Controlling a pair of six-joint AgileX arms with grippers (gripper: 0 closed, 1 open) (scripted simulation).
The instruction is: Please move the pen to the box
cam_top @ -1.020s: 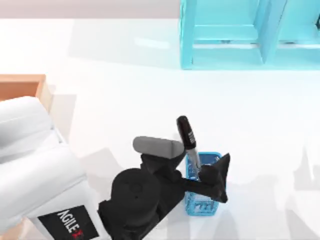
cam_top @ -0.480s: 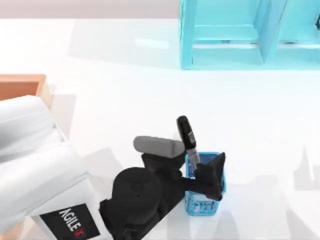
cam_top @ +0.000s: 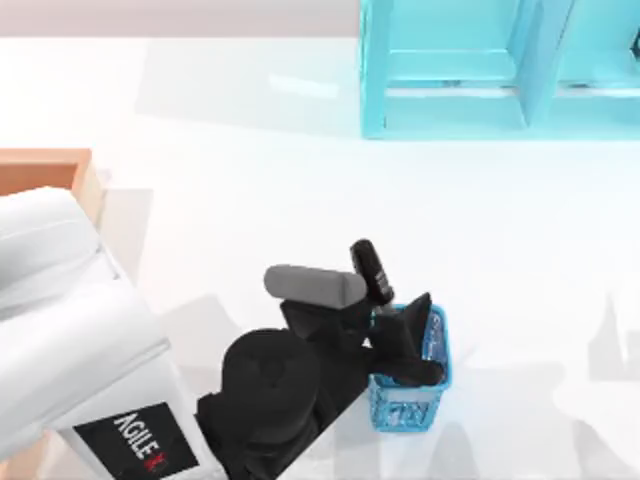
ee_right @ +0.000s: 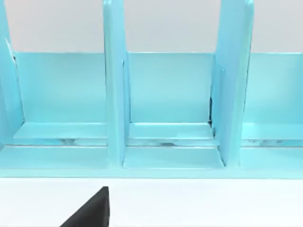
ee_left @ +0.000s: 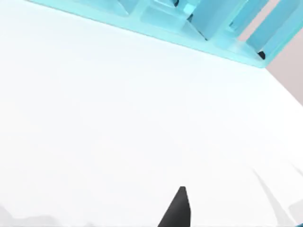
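The left gripper [cam_top: 392, 325] has dropped lower, probably clenched on the pen [cam_top: 369, 270] in the blue basket [cam_top: 410, 408]; lifting comes next.

Bright, even light over the white table [cam_top: 250, 180], with soft grey shadows near its right edge.

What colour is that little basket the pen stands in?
Blue mesh basket; the pen rises from it. Best seen in the top view.

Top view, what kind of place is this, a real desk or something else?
Most likely a simulated tabletop workspace: a plain white table, a flat-shaded cyan shelf unit, a blue basket holding a pen, with the left gripper at the basket.
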